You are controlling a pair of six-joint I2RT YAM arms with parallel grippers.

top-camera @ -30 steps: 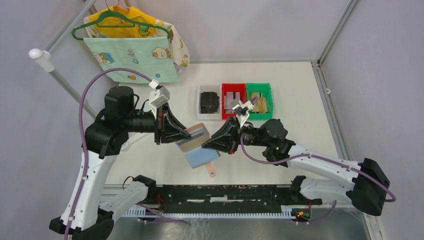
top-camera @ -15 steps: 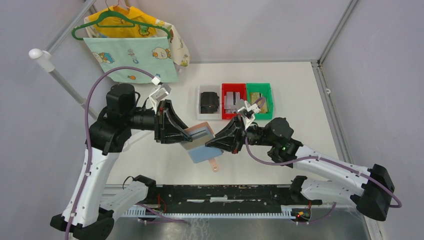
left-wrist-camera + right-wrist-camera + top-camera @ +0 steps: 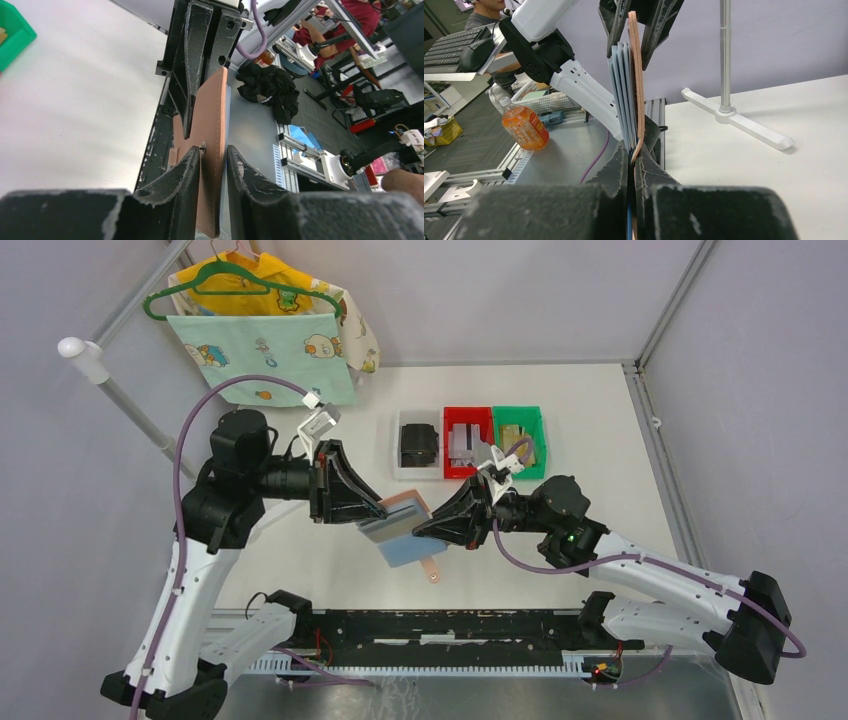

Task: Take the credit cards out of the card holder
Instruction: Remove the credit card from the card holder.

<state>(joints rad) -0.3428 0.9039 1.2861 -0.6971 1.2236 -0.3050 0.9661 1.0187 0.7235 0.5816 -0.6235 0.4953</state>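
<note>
The card holder [image 3: 404,549] hangs above the table between both grippers, part open, its blue-grey inside up and its closure tab [image 3: 432,571] hanging toward the near edge. My left gripper [image 3: 378,518] is shut on its upper half; in the left wrist view the fingers [image 3: 192,165] pinch the pinkish-tan cover [image 3: 210,115] and a pale layer behind it. My right gripper [image 3: 631,155] is shut on the opposite edge. Pale blue-grey layers [image 3: 620,85] fan out beside the cover [image 3: 638,100]; whether they are sleeves or credit cards I cannot tell.
At the back stand a white tray [image 3: 402,472] with a black blocky item [image 3: 418,443], a red bin [image 3: 450,445] holding grey cards [image 3: 464,438], and a green bin [image 3: 534,440] with golden-tan items. A hanger with cloth [image 3: 262,335] and a white pole [image 3: 82,355] are back left.
The left gripper is still on the holder's upper half. The holder and the right gripper have shifted slightly right, and the tab has risen a little.
</note>
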